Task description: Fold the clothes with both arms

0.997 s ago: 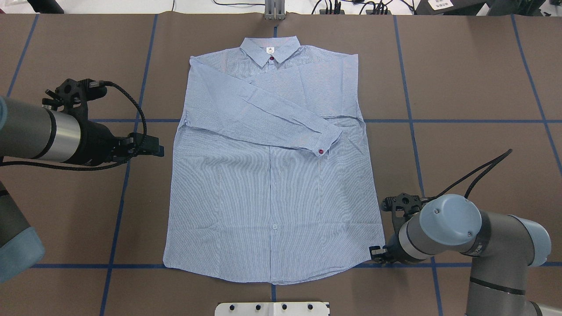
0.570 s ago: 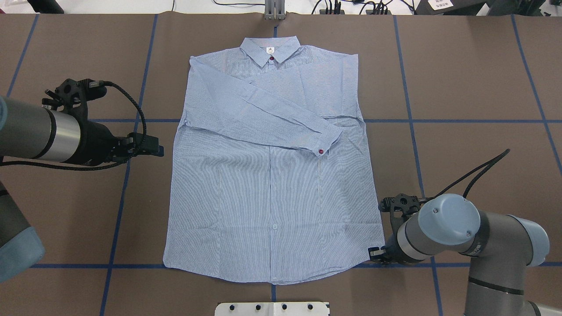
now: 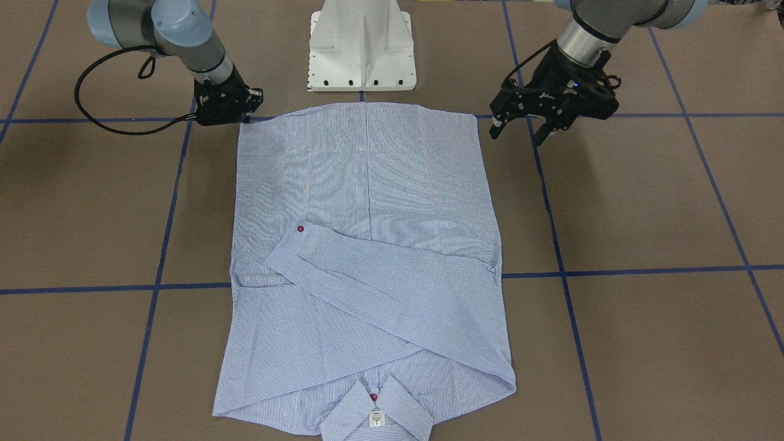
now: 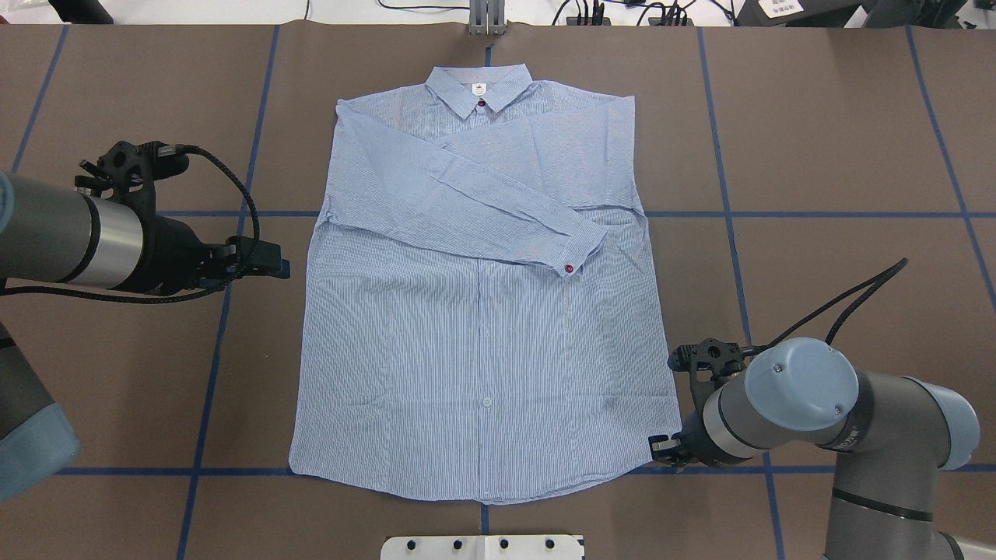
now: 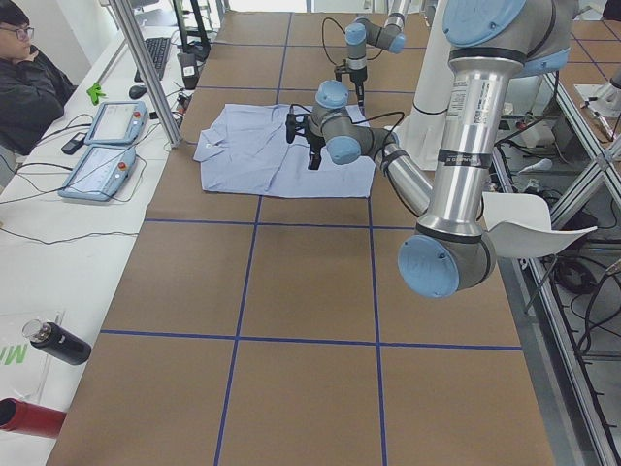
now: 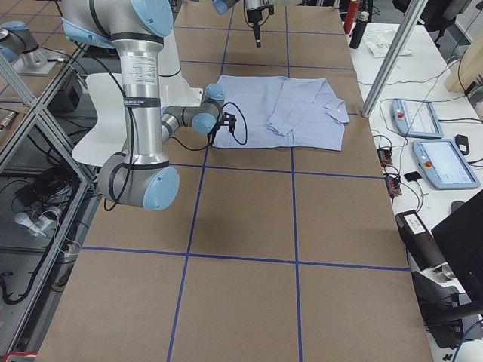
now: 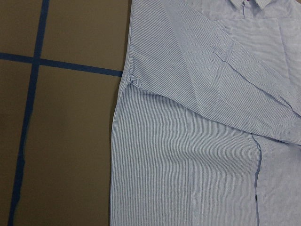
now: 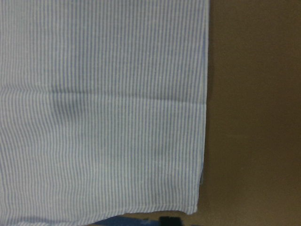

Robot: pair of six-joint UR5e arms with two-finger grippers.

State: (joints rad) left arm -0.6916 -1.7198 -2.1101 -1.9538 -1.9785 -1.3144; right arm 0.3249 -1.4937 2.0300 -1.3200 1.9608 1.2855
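Note:
The light blue striped shirt point(image 4: 482, 350) lies flat on the brown table, collar point(image 4: 479, 85) at the far side, both sleeves folded across the chest, a red cuff button point(image 4: 569, 268) showing. My left gripper point(image 4: 278, 267) hovers open just off the shirt's left edge at sleeve height; its spread fingers show in the front view point(image 3: 517, 131). My right gripper point(image 4: 660, 453) is low at the hem's near right corner, shut, perhaps pinching the cloth; it also shows in the front view point(image 3: 240, 115). The right wrist view shows that hem corner point(image 8: 195, 205) flat on the table.
The white pedestal base point(image 3: 362, 49) stands at the table's near edge, just behind the hem. Blue tape lines point(image 4: 840, 214) cross the table. A metal post point(image 4: 486, 19) stands at the far edge. An operator point(image 5: 24, 78) and teach pendants point(image 5: 102, 146) are beyond it.
My right gripper has crept a little left toward the hem corner. The left arm has barely moved. The shirt lies the same.

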